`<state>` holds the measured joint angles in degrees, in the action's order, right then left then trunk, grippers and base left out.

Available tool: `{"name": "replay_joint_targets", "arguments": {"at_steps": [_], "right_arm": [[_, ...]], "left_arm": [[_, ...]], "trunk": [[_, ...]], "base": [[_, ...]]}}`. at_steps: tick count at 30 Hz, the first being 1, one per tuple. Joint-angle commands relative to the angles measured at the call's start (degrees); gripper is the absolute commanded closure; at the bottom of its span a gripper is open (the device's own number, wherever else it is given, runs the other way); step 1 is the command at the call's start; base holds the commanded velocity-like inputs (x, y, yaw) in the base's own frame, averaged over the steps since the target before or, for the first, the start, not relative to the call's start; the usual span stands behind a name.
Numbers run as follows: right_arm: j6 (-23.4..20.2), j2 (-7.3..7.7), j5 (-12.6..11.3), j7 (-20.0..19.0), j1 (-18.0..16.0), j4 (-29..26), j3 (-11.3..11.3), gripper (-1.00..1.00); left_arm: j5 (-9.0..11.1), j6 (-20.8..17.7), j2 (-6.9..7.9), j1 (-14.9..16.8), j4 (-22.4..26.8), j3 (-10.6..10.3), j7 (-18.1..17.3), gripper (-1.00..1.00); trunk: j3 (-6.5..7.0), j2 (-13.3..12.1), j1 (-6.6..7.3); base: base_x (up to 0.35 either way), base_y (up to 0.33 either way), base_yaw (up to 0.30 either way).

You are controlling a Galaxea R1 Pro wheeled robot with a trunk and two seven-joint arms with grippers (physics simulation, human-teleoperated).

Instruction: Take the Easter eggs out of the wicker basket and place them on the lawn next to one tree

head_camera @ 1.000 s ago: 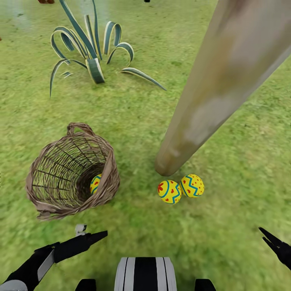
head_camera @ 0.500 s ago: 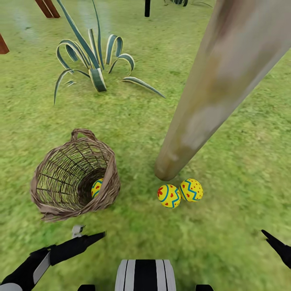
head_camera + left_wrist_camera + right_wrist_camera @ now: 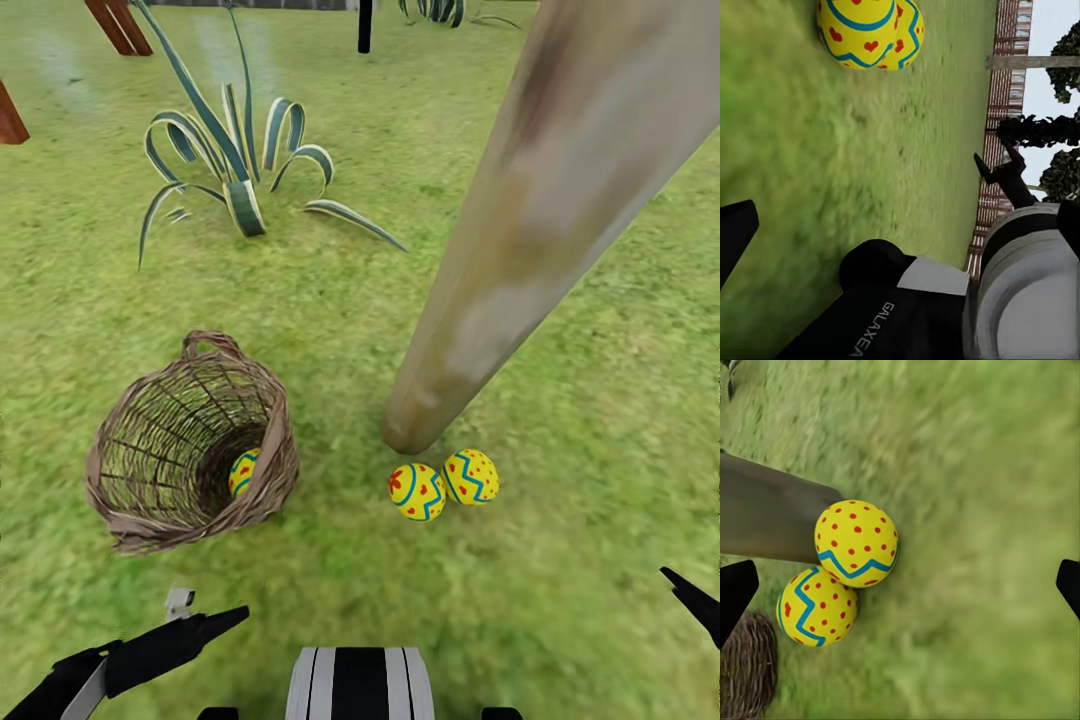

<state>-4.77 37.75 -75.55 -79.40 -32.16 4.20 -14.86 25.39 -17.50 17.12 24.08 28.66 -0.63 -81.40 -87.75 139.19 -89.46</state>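
Note:
The wicker basket (image 3: 268,478) stands upright on the lawn (image 3: 330,330), its mouth facing up. One Easter egg (image 3: 243,472) sits inside it, at the bottom. Two more eggs (image 3: 417,491) (image 3: 471,476) lie touching each other on the grass at the foot of the tree (image 3: 540,220). These two eggs (image 3: 856,542) (image 3: 817,606) also appear in the right wrist view, beside the trunk (image 3: 765,517). My left gripper (image 3: 225,618) hovers low in front of the basket, open and empty. My right gripper (image 3: 690,598) is open, fingertips (image 3: 735,592) wide apart, with nothing held.
A striped agave plant (image 3: 240,190) grows behind the basket. Red-brown posts (image 3: 118,22) and a dark post (image 3: 365,25) stand far back. My own trunk (image 3: 360,685) is at the bottom centre. Open grass stretches to the right of the tree.
The whole picture has slid downward, so the camera moved. Both grippers sit a little lower and closer to me. Basket and eggs keep their places on the grass.

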Motion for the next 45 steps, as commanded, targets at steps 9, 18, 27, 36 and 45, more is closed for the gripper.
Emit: {"name": "replay_joint_targets", "arguments": {"at_steps": [9, 18, 27, 36, 45], "right_arm": [[-0.52, -0.02, -0.47, -0.31, -0.09, 0.19, -0.52, -1.00], [-0.50, -0.03, -0.47, -0.31, -0.09, 0.19, -0.51, -1.00], [-0.50, -0.04, -0.47, -0.31, -0.09, 0.19, -0.52, -1.00], [-0.50, -0.04, -0.47, -0.31, -0.09, 0.17, -0.52, -1.00], [-0.50, -0.04, -0.47, -0.31, -0.09, 0.19, -0.52, -1.00]], "left_arm": [[0.19, -0.60, 0.02, 0.00, 0.00, -0.07, -0.16, -1.00], [0.19, -0.60, 0.02, 0.00, 0.00, -0.07, -0.24, -1.00], [0.19, -0.60, 0.09, 0.00, 0.00, -0.07, -0.21, -1.00], [0.19, -0.61, 0.11, 0.00, -0.01, -0.04, -0.16, -1.00], [0.19, -0.60, 0.11, 0.00, 0.00, -0.07, -0.22, -1.00]], "trunk": [[1.59, -3.61, 1.99], [3.21, -7.22, 3.97], [4.64, -10.43, 5.72], [5.36, -12.03, 6.60], [6.98, -15.64, 8.58]], "base": [[0.000, 0.000, 0.000], [0.000, 0.000, 0.000], [0.000, 0.000, 0.000], [0.000, 0.000, 0.000], [0.000, 0.000, 0.000]]}}
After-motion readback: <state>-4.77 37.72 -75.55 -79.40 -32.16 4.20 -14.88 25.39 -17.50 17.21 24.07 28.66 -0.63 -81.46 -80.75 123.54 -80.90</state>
